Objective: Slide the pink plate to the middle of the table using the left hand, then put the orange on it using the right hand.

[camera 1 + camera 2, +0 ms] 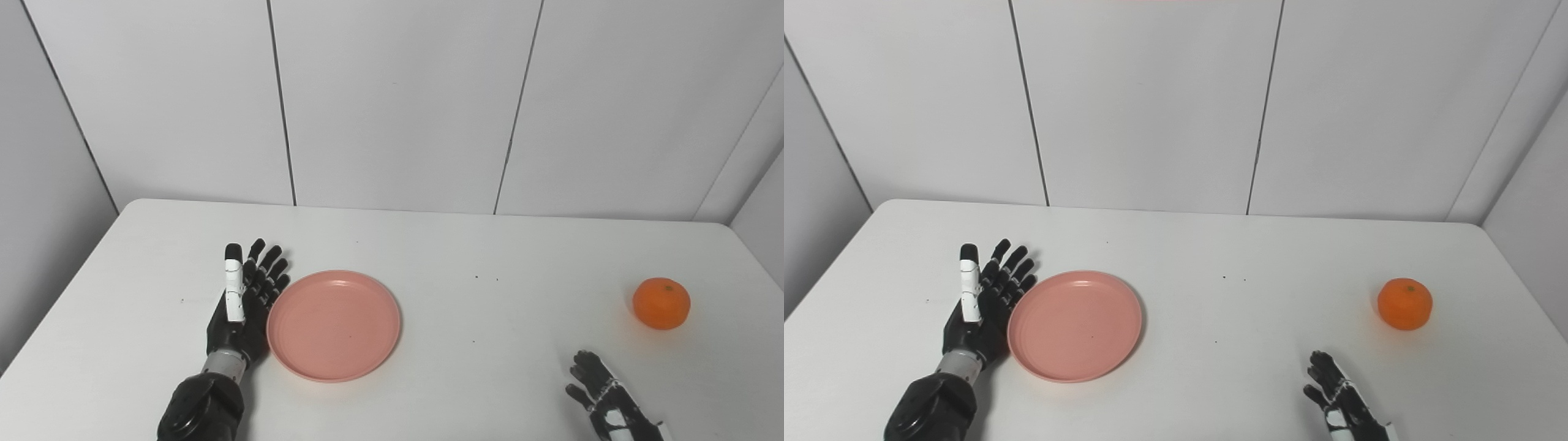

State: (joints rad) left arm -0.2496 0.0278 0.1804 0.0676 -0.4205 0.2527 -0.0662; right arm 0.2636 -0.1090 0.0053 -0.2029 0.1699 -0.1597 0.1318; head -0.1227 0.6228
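Observation:
The pink plate lies flat on the white table, left of its middle. My left hand stands open with fingers straight, its inner side against the plate's left rim. The orange sits alone near the table's right side. My right hand is low at the front right, open with fingers spread, holding nothing, and well short of the orange. Its lower part is cut off by the picture's bottom edge.
Grey wall panels rise behind the table's far edge. The table's left edge runs diagonally past my left arm. A few small dark specks dot the tabletop between plate and orange.

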